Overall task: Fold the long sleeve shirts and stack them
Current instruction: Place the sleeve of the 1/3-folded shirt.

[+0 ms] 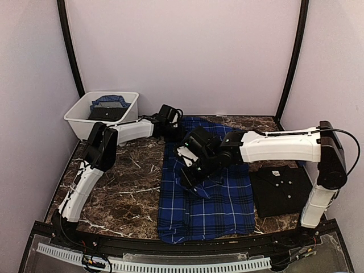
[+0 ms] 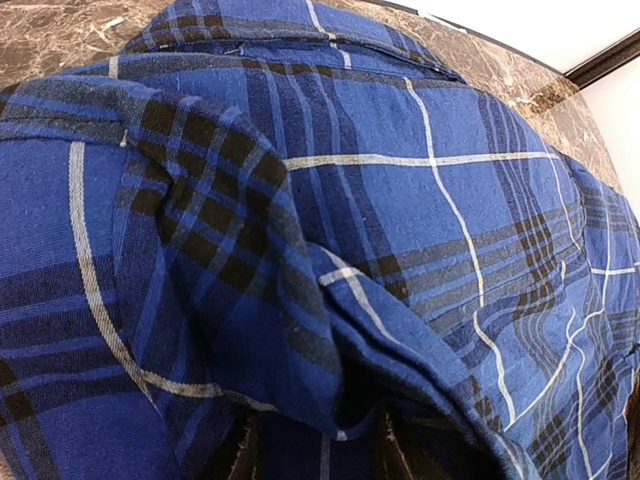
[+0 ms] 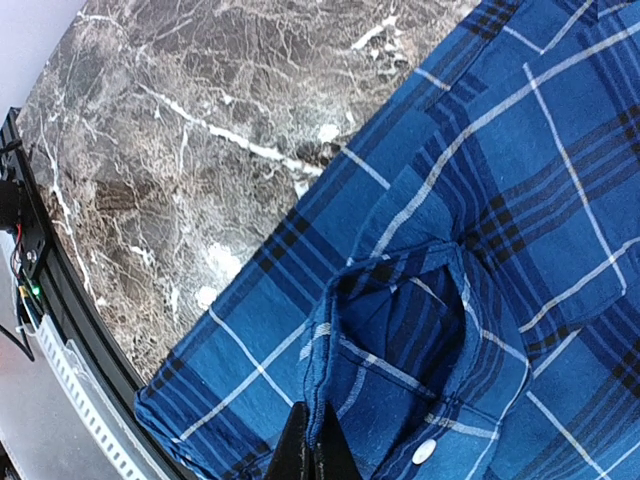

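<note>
Two arms converge on one garment. The right hand (image 3: 312,452), fingers pressed together, pinches a buttoned fold of the blue plaid shirt (image 1: 224,207), apparently a cuff, above the middle of the cloth. The left hand (image 1: 175,129) sits at the shirt's 12 o'clock edge, near the collar. Plaid drapes over its fingers in the left wrist view, so whether it grips the fabric cannot be told.

The plaid shirt lies spread down the centre of the marble surface (image 1: 125,193), running from 12 o'clock to the 6 o'clock rim. Its body is roughly rectangular but loose and rumpled, with one sleeve lifted over it.

At 3 o'clock of the plaid, just beside its edge, the black shirt (image 1: 281,190) rests as a compact square with its white buttons up. It looks already folded and set in place.

At 10 o'clock, well apart, a white tub (image 1: 77,116) holds more cloth, blue and dark, too small to identify.

By this reading the job stands about halfway. One shirt is finished. The second is in mid-fold, with a sleeve being brought in, and the body has yet to be folded down and stacked on the black one.
</note>
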You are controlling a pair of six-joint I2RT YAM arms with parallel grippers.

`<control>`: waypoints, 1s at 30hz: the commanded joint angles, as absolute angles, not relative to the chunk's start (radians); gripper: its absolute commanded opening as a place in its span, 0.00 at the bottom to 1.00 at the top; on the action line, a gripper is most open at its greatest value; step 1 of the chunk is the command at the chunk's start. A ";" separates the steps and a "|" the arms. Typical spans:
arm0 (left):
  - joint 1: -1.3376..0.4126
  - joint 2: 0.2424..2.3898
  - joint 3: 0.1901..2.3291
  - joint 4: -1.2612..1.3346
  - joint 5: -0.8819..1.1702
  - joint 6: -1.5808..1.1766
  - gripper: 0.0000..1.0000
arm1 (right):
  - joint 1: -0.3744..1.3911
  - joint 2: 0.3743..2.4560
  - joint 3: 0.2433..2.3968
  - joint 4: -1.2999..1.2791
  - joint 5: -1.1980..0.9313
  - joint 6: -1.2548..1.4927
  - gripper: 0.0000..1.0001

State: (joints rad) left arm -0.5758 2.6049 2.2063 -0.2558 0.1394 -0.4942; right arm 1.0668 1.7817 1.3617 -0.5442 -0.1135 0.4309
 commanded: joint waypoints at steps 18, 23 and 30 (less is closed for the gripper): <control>-0.571 2.341 2.108 -0.402 -0.084 -0.403 0.46 | 1.061 1.847 1.465 -0.493 -0.199 0.445 0.00; -0.570 2.277 2.032 -0.399 -0.126 -0.406 0.47 | 1.065 1.873 1.472 -0.475 -0.229 0.448 0.00; -0.568 2.207 1.919 -0.382 -0.127 -0.417 0.48 | 1.079 1.921 1.481 -0.447 -0.266 0.460 0.00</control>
